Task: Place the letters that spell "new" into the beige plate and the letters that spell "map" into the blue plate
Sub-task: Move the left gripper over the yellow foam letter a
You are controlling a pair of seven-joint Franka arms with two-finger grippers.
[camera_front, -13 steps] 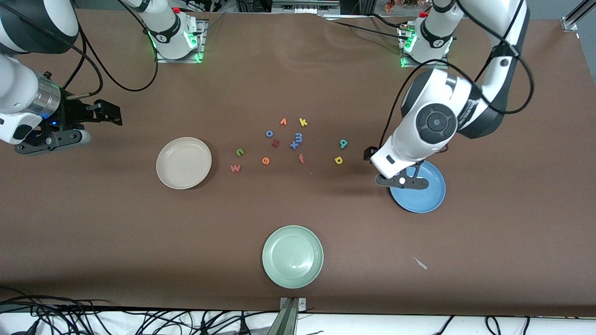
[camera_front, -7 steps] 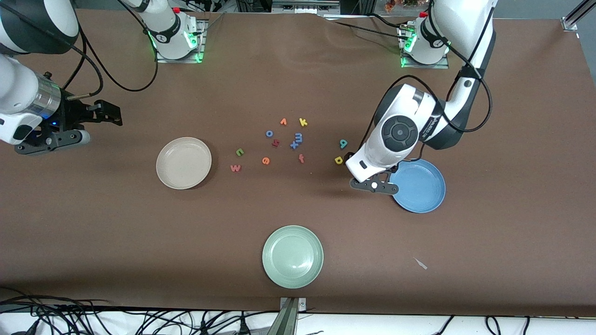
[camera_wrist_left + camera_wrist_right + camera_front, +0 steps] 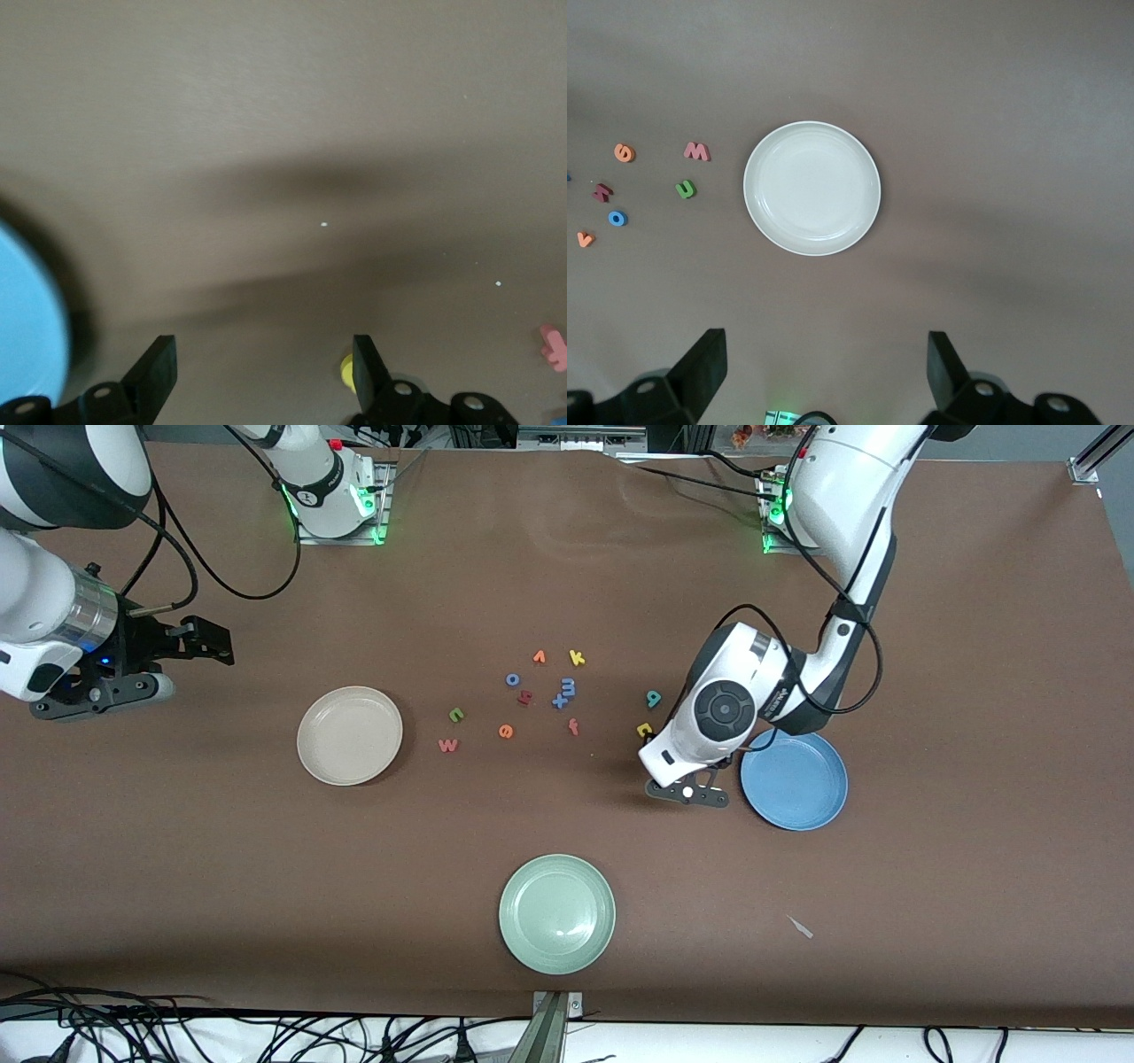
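While the right arm waits, the left gripper (image 3: 660,757) hangs low beside the yellow letter (image 3: 644,730).

Front view: brown matte table (image 3: 567,957); round shallow beige plate (image 3: 349,735) toward the right arm's end, sky-blue plate (image 3: 795,779) toward the left arm's, foam letters between (green n (image 3: 456,714), orange e (image 3: 506,731), pinkish w (image 3: 448,745), blue m (image 3: 568,686), teal letter (image 3: 653,699)); pale green plate (image 3: 556,913) nearest the camera.
Left wrist view: fingers (image 3: 372,367) spread, one just beside the yellow letter (image 3: 346,372), nothing pinched.
Right wrist view: right gripper (image 3: 824,367) spread wide off to the side of the beige plate (image 3: 811,188).
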